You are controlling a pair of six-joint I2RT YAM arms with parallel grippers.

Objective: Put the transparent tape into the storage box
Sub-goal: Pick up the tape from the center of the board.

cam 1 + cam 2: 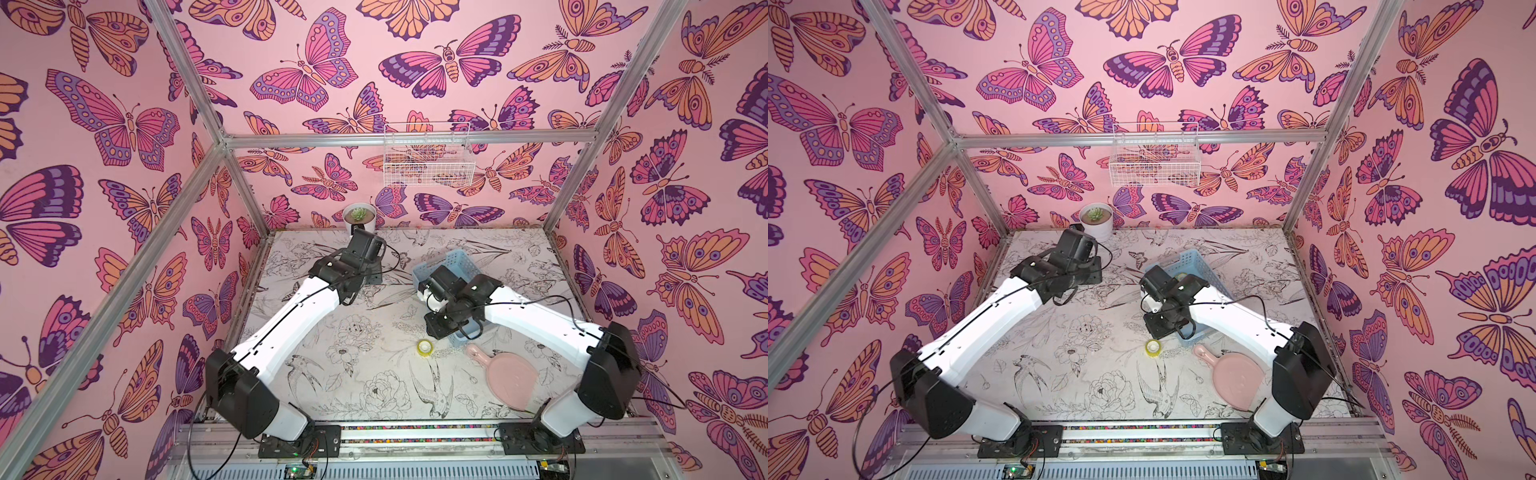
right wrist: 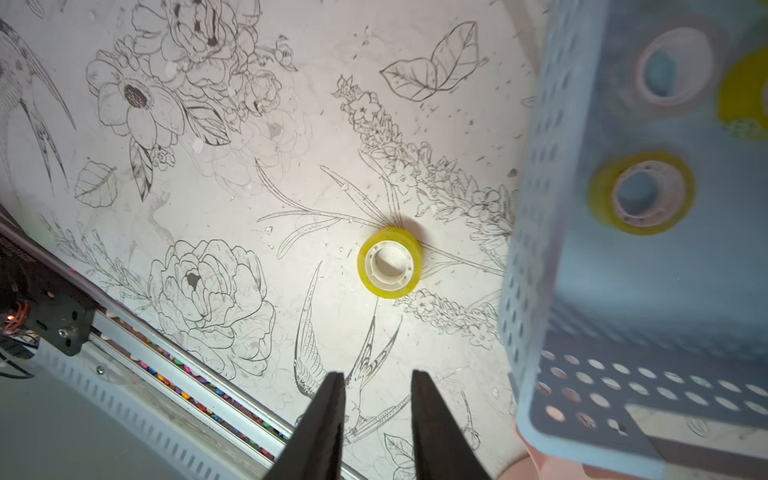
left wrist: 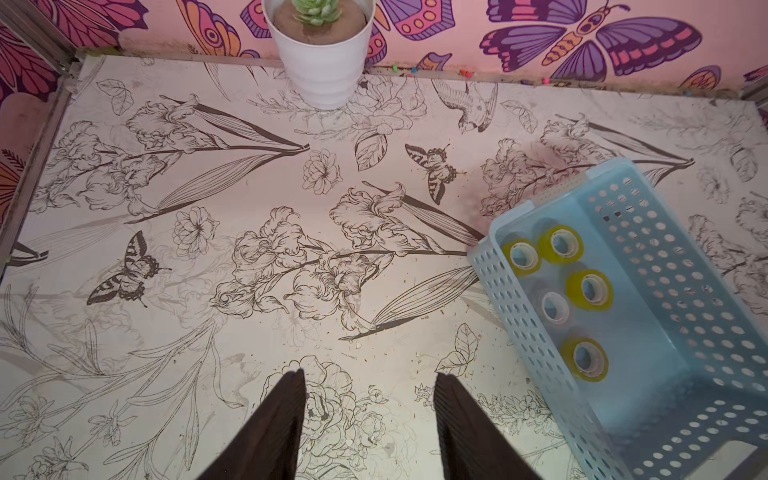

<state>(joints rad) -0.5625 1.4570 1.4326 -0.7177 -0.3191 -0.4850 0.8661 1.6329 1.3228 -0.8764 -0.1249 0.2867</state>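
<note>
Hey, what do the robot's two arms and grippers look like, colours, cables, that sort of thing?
Both match: the left arm and right arm have smooth white shells with bulky black joint housings. Thin black cables run along them. The left gripper and right gripper each have two dark, flat fingers tapering toward the tips.

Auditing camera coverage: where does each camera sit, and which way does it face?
Top views: high at the front, looking down toward the back wall; left arm and right arm show.
Left wrist: on the left arm, looking past the open left fingers at the plant pot and storage box holding five tape rolls.
Right wrist: on the right arm, looking past the open right fingers at the loose tape roll beside the box.
Shared: every view shows the storage box; top views and right wrist, the loose tape roll.
</note>
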